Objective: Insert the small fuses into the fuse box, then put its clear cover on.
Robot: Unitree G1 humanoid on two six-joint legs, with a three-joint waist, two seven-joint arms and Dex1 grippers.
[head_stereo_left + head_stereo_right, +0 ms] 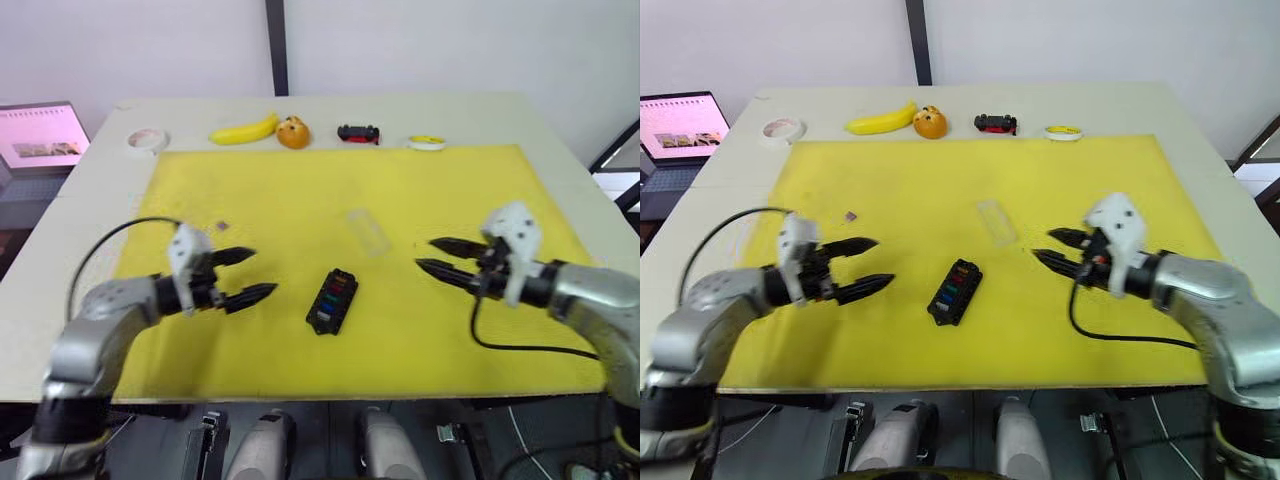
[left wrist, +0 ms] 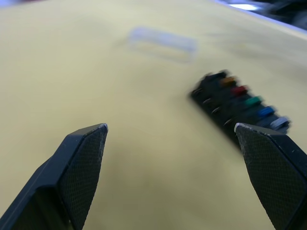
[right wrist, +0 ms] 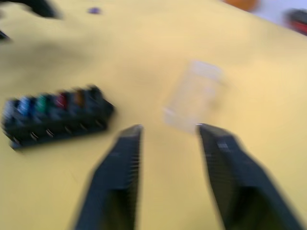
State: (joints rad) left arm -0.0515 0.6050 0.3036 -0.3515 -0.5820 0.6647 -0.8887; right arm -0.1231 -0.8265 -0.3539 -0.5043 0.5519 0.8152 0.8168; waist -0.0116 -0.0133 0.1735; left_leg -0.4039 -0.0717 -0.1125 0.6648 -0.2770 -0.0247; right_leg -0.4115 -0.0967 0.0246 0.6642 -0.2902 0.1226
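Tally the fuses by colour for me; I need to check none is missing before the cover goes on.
In the fuse box:
Orange fuse: 1
Red fuse: 1
Green fuse: 1
Blue fuse: 1
Grey fuse: 1
Loose on the yellow mat:
Purple fuse: 1
Total: 6

lab | yellow mat [image 1: 250,200] on table [image 1: 560,140] | laptop [image 1: 40,135]

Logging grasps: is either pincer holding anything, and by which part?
Nothing is held. The left pincer and right pincer are both open and empty above the yellow mat.
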